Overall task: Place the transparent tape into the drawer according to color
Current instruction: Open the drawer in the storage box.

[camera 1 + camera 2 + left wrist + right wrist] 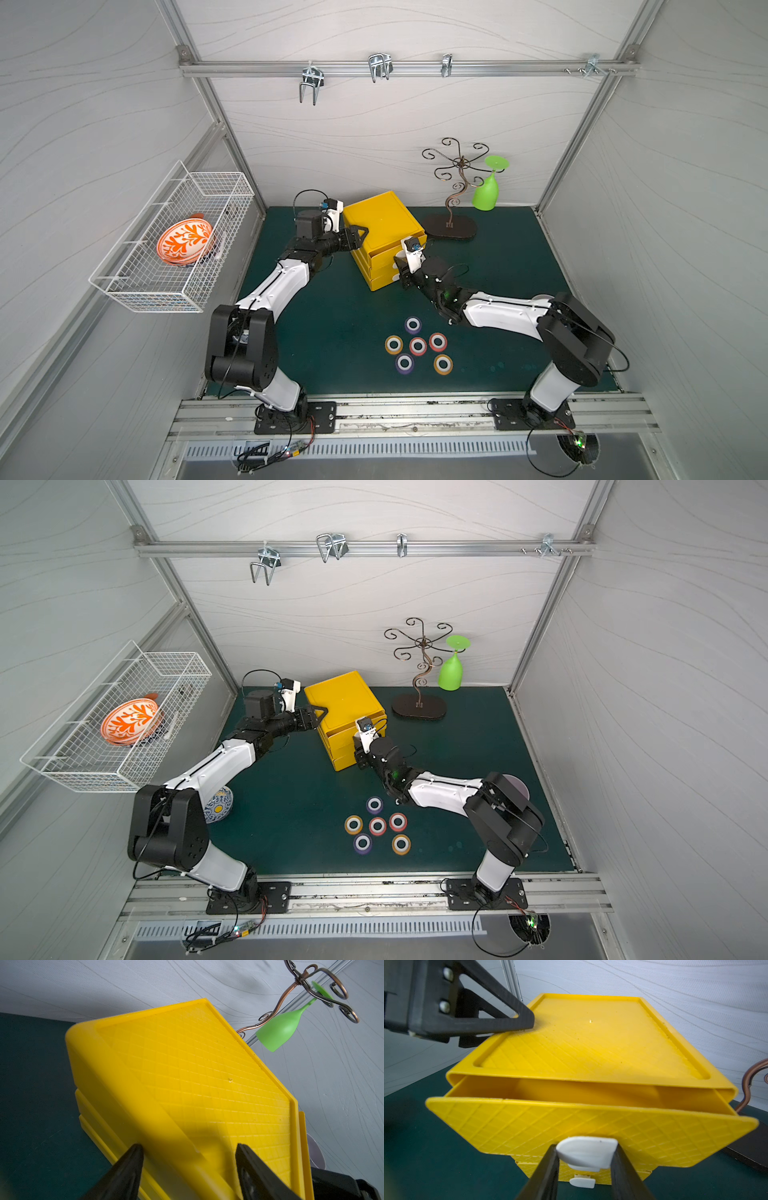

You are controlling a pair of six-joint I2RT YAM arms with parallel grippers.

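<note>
No letters, numbers, brand names or signs can be read in any view, neither on the yellow drawer box point(382, 224), which has only an embossed grid pattern, nor on the tape rolls point(418, 352).

Pale grey wavy-grained wall panels point(374, 25) enclose a dark green worktop point(519, 257). An aluminium rail point(498, 68) with metal hooks point(379, 68) crosses the upper frame under even light.
</note>
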